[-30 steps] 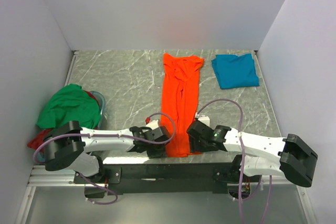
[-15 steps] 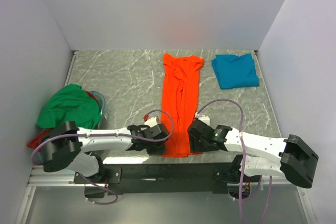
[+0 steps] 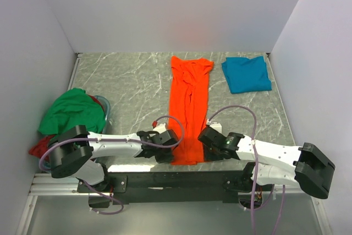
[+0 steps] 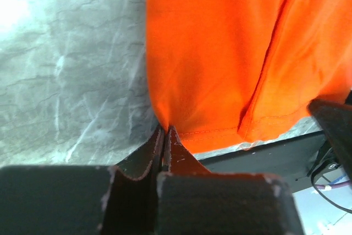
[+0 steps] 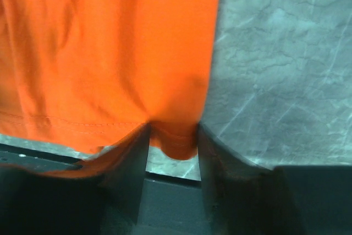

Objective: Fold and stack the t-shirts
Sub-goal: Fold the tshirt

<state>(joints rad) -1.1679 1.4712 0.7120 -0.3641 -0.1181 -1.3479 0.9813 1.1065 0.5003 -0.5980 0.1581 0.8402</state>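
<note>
Right at the near hem, the left gripper [image 4: 164,131] has its two fingers pressed together on the left corner of the orange t-shirt [image 4: 220,53], a pinch of cloth caught between the tips. The right gripper [image 5: 172,136] sits at the opposite corner of the same hem, its two fingers standing apart with the corner bulging in the gap between them; whether they press the cloth I cannot tell. From both grippers the orange shirt runs straight away as one long, narrow strip across the marbled table [image 3: 132,81]. Farther out, beyond the right gripper and off to its right, lies one teal t-shirt [image 3: 246,74], flat and folded. Well to the left of the left gripper sits one green t-shirt [image 3: 71,113] in a crumpled heap, with one dark red t-shirt [image 3: 39,148] showing from under its near side. Four shirts in all, two grippers, one shirt between them.
</note>
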